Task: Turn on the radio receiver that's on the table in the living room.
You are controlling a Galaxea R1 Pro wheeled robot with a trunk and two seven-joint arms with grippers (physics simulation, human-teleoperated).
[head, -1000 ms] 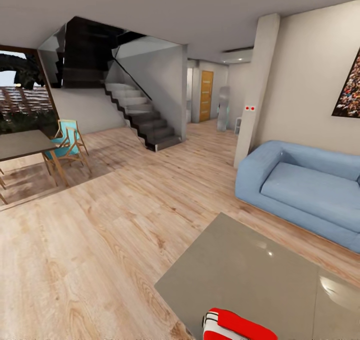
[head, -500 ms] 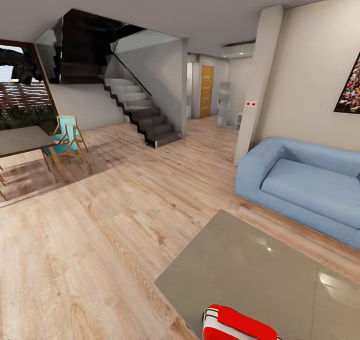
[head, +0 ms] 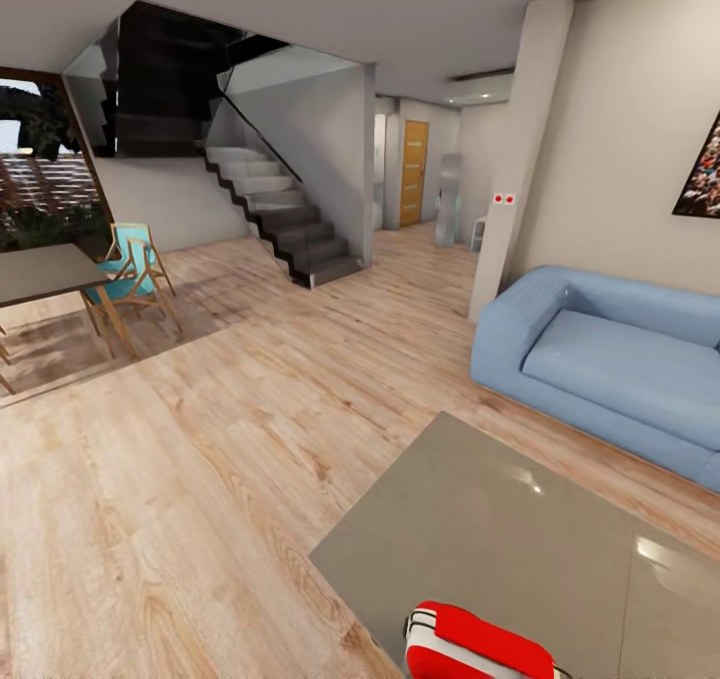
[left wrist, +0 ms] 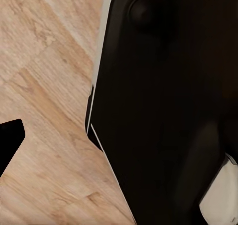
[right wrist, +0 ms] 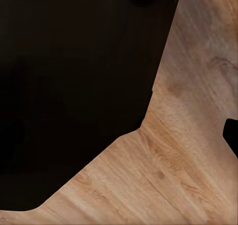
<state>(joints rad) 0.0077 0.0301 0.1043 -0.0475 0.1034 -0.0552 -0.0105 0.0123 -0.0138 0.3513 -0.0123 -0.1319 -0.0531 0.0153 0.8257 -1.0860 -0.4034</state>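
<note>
The red radio receiver [head: 478,645] with white trim lies on the near part of the low table [head: 520,539], cut off by the head view's bottom edge. The table's glossy grey-beige top reflects light spots. The living room has a light wood plank floor [head: 200,459], a blue sofa [head: 610,364] and a framed crowd picture [head: 703,169] on the beige wall. In the left wrist view one dark fingertip [left wrist: 10,138] pokes in over floor planks beside the robot's black body [left wrist: 163,101]. The right wrist view shows a dark fingertip [right wrist: 232,135] likewise.
A darker dining table [head: 45,271] with a turquoise wooden chair [head: 128,271] stands at the far left by a window. A dark staircase [head: 275,214] rises at the back, with a hallway and wooden door [head: 413,171] beyond. A pillar [head: 515,159] stands by the sofa's end.
The whole head picture has shifted slightly upward, so the camera has moved. A little more of the radio shows at the bottom edge. Nothing in the room has moved.
</note>
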